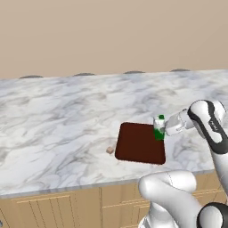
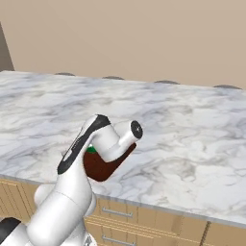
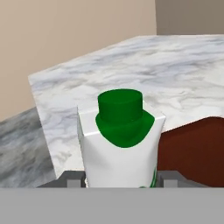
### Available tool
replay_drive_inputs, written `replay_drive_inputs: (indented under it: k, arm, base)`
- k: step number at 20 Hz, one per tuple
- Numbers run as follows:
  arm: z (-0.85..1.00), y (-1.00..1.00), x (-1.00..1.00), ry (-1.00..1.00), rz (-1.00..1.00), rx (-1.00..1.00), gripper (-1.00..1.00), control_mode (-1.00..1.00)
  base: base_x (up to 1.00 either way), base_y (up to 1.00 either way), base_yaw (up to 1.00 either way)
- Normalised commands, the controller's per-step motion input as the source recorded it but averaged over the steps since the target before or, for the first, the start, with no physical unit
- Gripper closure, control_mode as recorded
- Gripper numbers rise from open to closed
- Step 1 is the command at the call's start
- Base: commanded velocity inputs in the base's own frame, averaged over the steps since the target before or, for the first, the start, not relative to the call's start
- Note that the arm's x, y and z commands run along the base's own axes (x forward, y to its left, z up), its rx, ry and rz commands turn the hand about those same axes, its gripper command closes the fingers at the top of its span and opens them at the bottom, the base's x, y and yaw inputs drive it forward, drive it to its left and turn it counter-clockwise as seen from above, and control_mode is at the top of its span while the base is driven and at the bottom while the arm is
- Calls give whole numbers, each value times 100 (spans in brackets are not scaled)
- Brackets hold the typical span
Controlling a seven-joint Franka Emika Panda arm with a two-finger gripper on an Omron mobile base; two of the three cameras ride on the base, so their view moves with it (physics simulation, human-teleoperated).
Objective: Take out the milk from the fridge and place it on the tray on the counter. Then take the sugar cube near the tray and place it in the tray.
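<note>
**Milk carton held over tray's right edge, sugar cube untouched**

Marble tabletop (image 1: pixel 67 111) runs wide under a plain beige wall, light wood drawers below its front lip. Tray (image 1: pixel 139 143) lies flat near that front edge, dark reddish-brown. Milk (image 1: pixel 159 128) sits at the tray's far right corner, upright, green cap up; from the left base view I can't tell if its base is touching the tray or hanging just above. Gripper (image 1: pixel 163 129) comes in sideways from the right. In the hand view the carton fills the gap between the fingers (image 3: pixel 72 178), both grey tips pressed against its lower sides, so they look clamped on the milk. Sugar cube (image 1: pixel 110 150) rests on the marble just beside the tray's left edge, apart from it.

Risks, as I judge them:
- carton is over the tray's corner, not its middle; released here it could land half on the rim and tip.
- small tall carton, top-heavy look; a sideways pull-out could knock it over.
- cube is tiny; a pinch could squirt it away, and the front lip is near.

Room: open marble behind and left of the tray, nothing standing there. Arm's forearm blocks most of the tray in the right base view.
</note>
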Motion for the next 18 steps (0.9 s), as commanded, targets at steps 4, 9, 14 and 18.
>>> replay_drive_inputs:
  k: [4, 9, 14, 18]
  arm:
    - [-29, -1, 35, -7, 3, 0, 100, -100]
    - [-29, -3, 24, -9, 5, 0, 100, -100]
    - [-16, -8, 20, -2, 3, 0, 100, -100]
    - [-23, -1, 20, 0, 3, 0, 100, -100]
  base:
    - [0, 0, 0]
    - [0, 0, 0]
    - [0, 0, 0]
    - [0, 0, 0]
